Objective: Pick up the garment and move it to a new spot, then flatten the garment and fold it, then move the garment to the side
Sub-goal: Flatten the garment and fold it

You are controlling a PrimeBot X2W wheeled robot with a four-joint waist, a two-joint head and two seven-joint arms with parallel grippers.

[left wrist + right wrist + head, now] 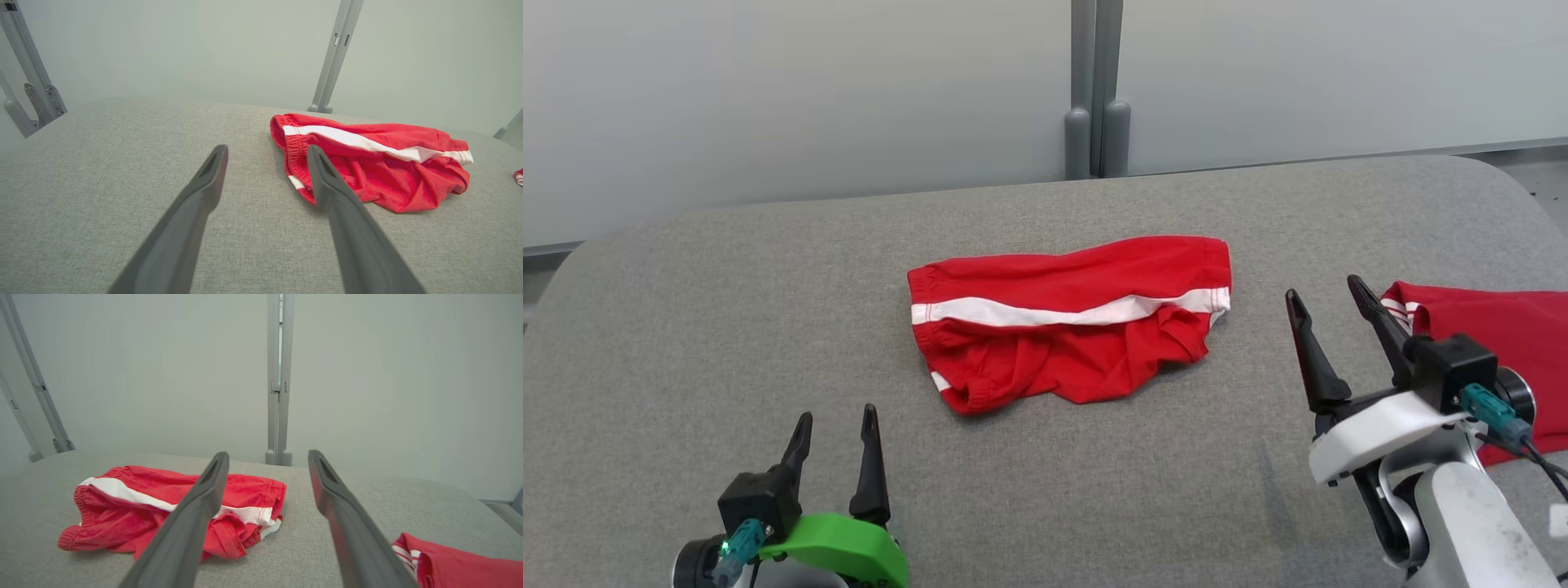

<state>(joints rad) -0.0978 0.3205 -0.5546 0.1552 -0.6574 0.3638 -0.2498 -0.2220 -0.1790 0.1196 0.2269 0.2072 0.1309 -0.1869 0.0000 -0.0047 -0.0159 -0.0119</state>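
likely pick-up step: left claw point(837, 412) and right claw point(1322, 287) wide, empty, near crumpled garment point(1070, 322); next, pinching its edges.

The counter point(686, 343) is a grey, fabric-covered top with rounded corners. Red shorts point(1070, 322) lie rumpled on its middle, a white stripe point(1045, 313) running along their length and the elastic waistband at their left end. Well to the right of the shorts, apart from them, lies a second red garment point(1503, 327) with white-striped trim.

left gripper point(837, 412) low at lower left, jaws spread wide, empty; right gripper point(1322, 287) higher at right, jaws spread, empty, tilted left.
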